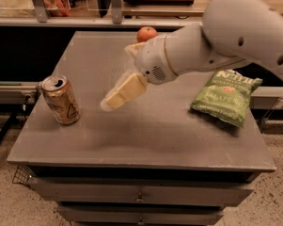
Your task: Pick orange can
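Note:
The orange can (61, 100) stands upright near the left edge of the grey table (145, 135), with its silver top and pull-tab showing and a dark triangular mark on its side. My gripper (113, 99) hangs above the table's middle, just right of the can and apart from it, pointing down and to the left. It holds nothing that I can see. The white arm (225, 36) reaches in from the upper right.
A red-orange apple (147, 33) sits at the table's far edge, partly behind the arm. A green chip bag (225, 96) lies at the right. Drawers (141, 197) are under the table, and a counter with rails runs behind it.

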Action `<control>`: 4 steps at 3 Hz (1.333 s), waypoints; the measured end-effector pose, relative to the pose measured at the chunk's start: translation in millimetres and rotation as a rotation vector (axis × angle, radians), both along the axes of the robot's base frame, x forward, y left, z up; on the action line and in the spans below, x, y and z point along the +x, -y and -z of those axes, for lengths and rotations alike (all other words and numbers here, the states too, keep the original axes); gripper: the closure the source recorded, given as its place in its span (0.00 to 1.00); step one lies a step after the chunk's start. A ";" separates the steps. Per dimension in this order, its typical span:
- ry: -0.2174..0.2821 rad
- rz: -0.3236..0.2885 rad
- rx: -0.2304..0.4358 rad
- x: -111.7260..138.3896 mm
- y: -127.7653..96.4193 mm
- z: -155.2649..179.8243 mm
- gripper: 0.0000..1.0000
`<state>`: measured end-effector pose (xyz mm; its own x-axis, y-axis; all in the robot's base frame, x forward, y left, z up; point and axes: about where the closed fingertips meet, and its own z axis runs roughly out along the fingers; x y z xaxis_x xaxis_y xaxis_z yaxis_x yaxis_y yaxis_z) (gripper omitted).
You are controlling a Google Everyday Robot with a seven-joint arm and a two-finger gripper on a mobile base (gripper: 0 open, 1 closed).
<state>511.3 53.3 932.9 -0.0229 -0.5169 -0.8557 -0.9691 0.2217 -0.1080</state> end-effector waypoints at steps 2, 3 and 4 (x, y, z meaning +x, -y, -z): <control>0.005 -0.097 0.176 1.2 -94.4 13.3 0.00; -0.030 -0.124 0.232 -3.3 -129.7 29.5 0.00; -0.049 -0.124 0.253 -5.8 -142.4 40.5 0.21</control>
<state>505.6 195.7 892.4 -0.0172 -0.2882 -0.9574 -0.9932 0.1152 -0.0168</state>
